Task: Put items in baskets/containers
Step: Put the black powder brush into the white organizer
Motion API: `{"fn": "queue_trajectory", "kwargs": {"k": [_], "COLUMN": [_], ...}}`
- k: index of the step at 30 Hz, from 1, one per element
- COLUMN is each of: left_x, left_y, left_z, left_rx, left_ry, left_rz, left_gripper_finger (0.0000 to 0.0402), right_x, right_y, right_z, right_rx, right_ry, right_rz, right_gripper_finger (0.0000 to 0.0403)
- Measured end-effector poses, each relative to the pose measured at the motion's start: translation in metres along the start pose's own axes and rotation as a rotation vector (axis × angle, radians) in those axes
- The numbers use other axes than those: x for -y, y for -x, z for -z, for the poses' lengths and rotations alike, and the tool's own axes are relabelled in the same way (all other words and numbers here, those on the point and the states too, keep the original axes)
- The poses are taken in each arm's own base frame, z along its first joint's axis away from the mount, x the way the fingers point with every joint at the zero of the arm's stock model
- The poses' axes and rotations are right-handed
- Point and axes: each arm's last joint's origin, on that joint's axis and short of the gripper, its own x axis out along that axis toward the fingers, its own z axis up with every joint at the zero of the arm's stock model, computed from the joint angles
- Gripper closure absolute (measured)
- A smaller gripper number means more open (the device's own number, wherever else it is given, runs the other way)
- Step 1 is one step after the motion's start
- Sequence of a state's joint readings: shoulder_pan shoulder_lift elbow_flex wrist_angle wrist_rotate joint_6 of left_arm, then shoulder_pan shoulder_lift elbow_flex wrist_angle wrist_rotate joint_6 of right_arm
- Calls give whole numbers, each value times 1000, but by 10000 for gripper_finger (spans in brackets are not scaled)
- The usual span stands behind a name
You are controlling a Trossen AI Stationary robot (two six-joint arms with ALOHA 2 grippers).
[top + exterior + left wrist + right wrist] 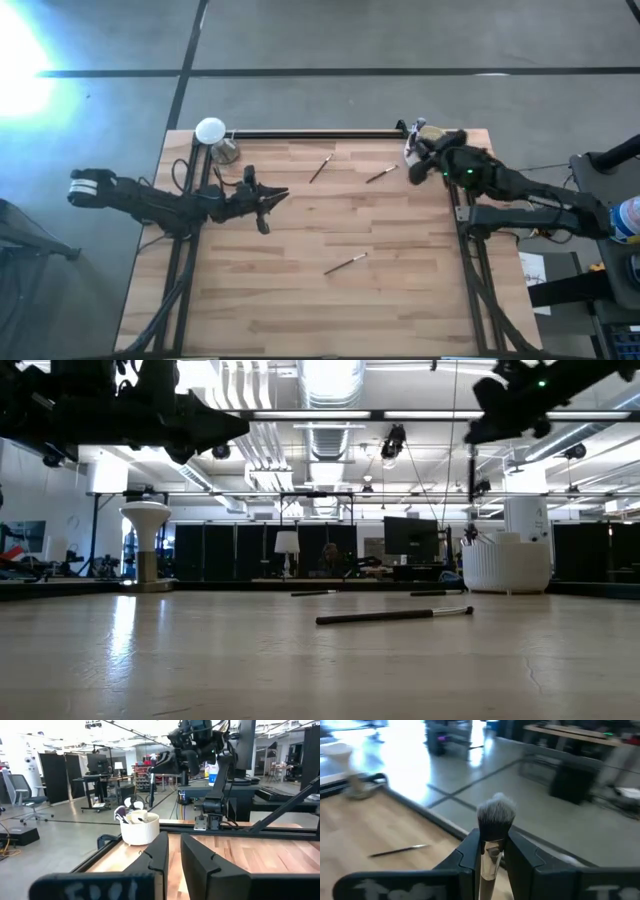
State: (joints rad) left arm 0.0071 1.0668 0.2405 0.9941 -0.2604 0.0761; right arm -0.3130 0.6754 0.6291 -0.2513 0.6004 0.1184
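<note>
My right gripper [492, 852] is shut on a dark-handled brush with a fluffy grey head [496, 815]. It is up at the table's far right, beside the cream-white cup [413, 141], which holds several brushes [131, 816]. Three thin brushes lie flat on the wooden table: two toward the far edge [322, 169] [381, 174] and one nearer the middle [346, 263], which also shows in the low view [395, 615]. My left gripper [272, 200] hangs above the table's left half, empty, its fingers [159, 855] a small way apart. My right gripper pinches the brush between its two fingers just below the fluffy head, on the metal collar [492, 851]. The head sticks out past the fingertips and the dark handle [487, 880] runs down below the fingers. The brush is lifted clear of the table.
A white funnel-shaped top on a metallic stand [211, 131] stands at the far left corner. A black rail [310, 133] runs along the table's far edge. Bare wood lies between the loose brushes and the near edge.
</note>
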Motion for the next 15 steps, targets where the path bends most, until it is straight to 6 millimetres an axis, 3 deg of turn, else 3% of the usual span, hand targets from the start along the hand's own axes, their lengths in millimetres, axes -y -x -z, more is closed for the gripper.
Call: {"fn": "queue_trajectory", "kwargs": {"k": [6, 15], "left_x": [0, 0], "left_y": [0, 0], "left_z": [0, 2], "left_rx": [-1, -15], "left_ry": [0, -10], "left_rz": [0, 2], "left_gripper_finger": [374, 379], "right_x": [32, 64], "right_y": [9, -7], "right_z": [9, 26], "right_rx": [3, -73], "right_ry": [-47, -74], "right_rz": [200, 452], "right_gripper_finger": [344, 344]}}
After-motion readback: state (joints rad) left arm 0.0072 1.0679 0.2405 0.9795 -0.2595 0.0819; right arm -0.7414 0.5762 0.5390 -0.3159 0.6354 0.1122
